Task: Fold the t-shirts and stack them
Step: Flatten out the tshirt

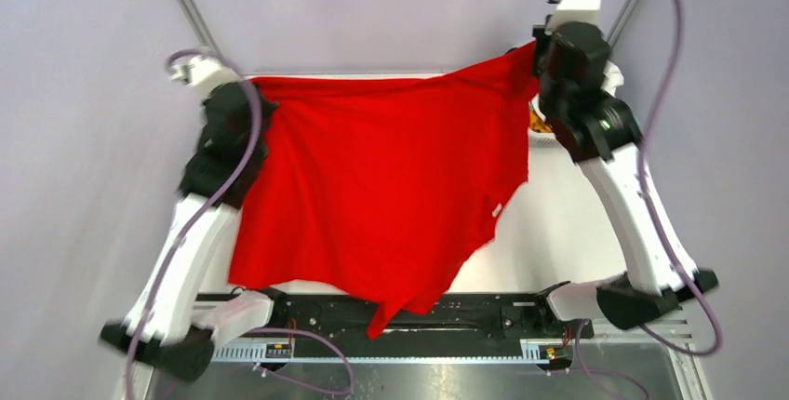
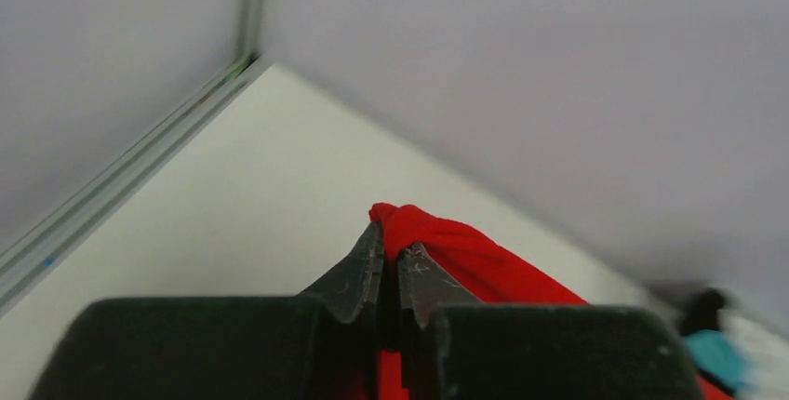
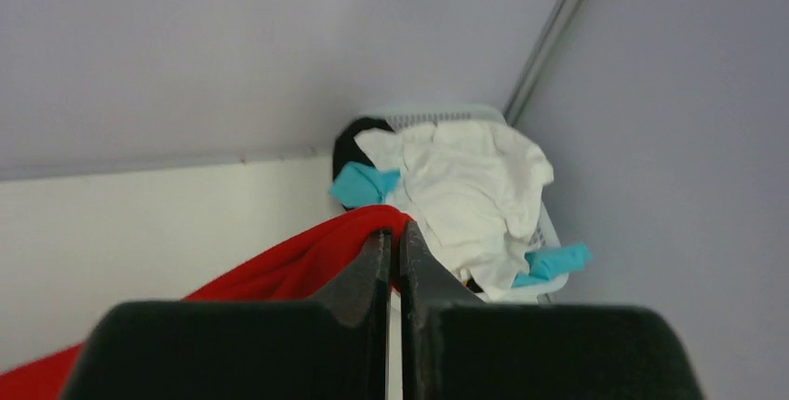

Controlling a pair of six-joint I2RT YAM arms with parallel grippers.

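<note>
We find the left gripper (image 2: 391,249) raised over the far left part of the table (image 1: 568,223). Its jaws are closed to a thin slit and clamp a bunched corner of the red t-shirt (image 1: 381,186). The cloth bulges just past the fingertips.

The red t-shirt hangs spread between both arms as one broad sheet, its top edge running from the left gripper across to the right one. In the top view the sheet covers the middle of the table, and its lowest tip lies in front of the black base rail (image 1: 484,312). We cannot tell whether any part of it touches the table.

The right gripper (image 3: 393,244) is held higher, at the far right. Its jaws are likewise closed to a narrow slit and pinch the opposite corner of the red t-shirt.

Beyond the right gripper, in the far right corner, stands a white basket (image 3: 549,225). It holds a crumpled white t-shirt (image 3: 465,195), with teal cloth (image 3: 363,184) and black cloth (image 3: 358,132) beside it.
</note>
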